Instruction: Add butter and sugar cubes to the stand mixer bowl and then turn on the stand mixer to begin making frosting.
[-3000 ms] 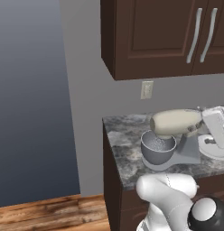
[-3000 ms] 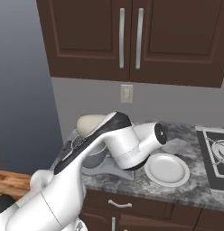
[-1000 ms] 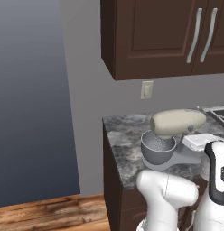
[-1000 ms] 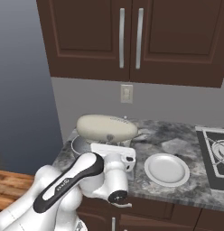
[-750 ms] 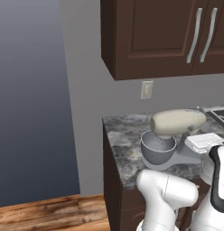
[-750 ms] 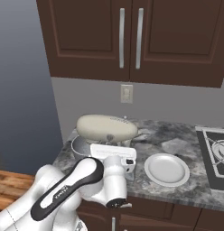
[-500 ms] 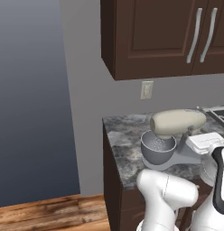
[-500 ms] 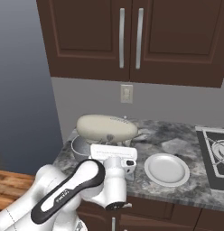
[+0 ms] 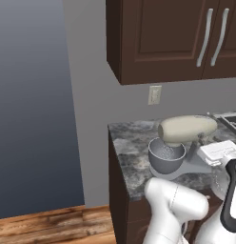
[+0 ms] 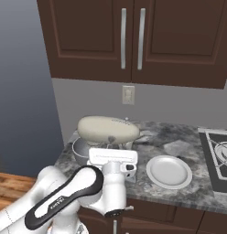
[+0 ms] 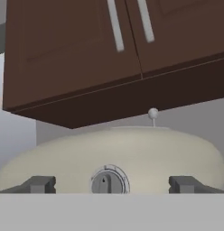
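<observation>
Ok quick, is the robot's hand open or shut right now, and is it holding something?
Gripper: open and holding nothing; its fingers stand wide apart in front of the stand mixer, facing its dial.

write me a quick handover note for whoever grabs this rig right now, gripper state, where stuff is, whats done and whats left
Gripper: open, holding nothing, close in front of the side of the stand mixer head, fingertips either side of the round dial there.
Stand mixer: on the granite counter, left end, head down over the stand mixer bowl.
Bowl: seated on the mixer base under the head; contents cannot be made out from these views.
White plate: on the counter right of the mixer, nothing on it.
Done: butter and sugar cubes are not on the counter or plate, so probably already in the bowl.
Left: most likely turn the dial to start the mixer.
</observation>
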